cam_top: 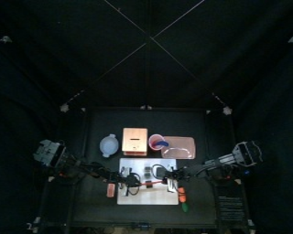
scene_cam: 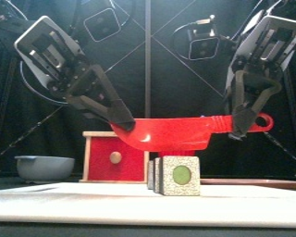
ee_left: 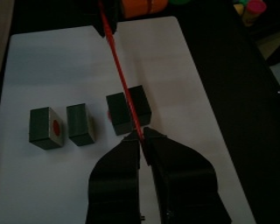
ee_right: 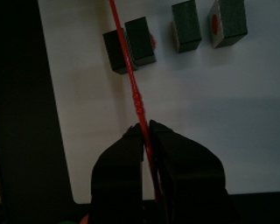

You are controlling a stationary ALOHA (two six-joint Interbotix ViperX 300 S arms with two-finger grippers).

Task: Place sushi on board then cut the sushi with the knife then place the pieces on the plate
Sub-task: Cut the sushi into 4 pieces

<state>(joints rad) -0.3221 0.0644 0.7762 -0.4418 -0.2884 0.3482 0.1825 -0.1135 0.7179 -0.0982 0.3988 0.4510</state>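
Very dim from above: brightest on the white cutting board (cam_top: 143, 198), near black on the worktop (cam_top: 106, 123) and the curtains (cam_top: 63, 55) around it. From the front, lit from overhead, with a pale sheen along the red knife (scene_cam: 176, 132) and on the grey outer faces of the jaws. In both wrist views, flat and soft, with only short, faint shadows beside the sushi pieces (ee_left: 45, 125). Silhouetted black and slightly blurred at the near jaws.
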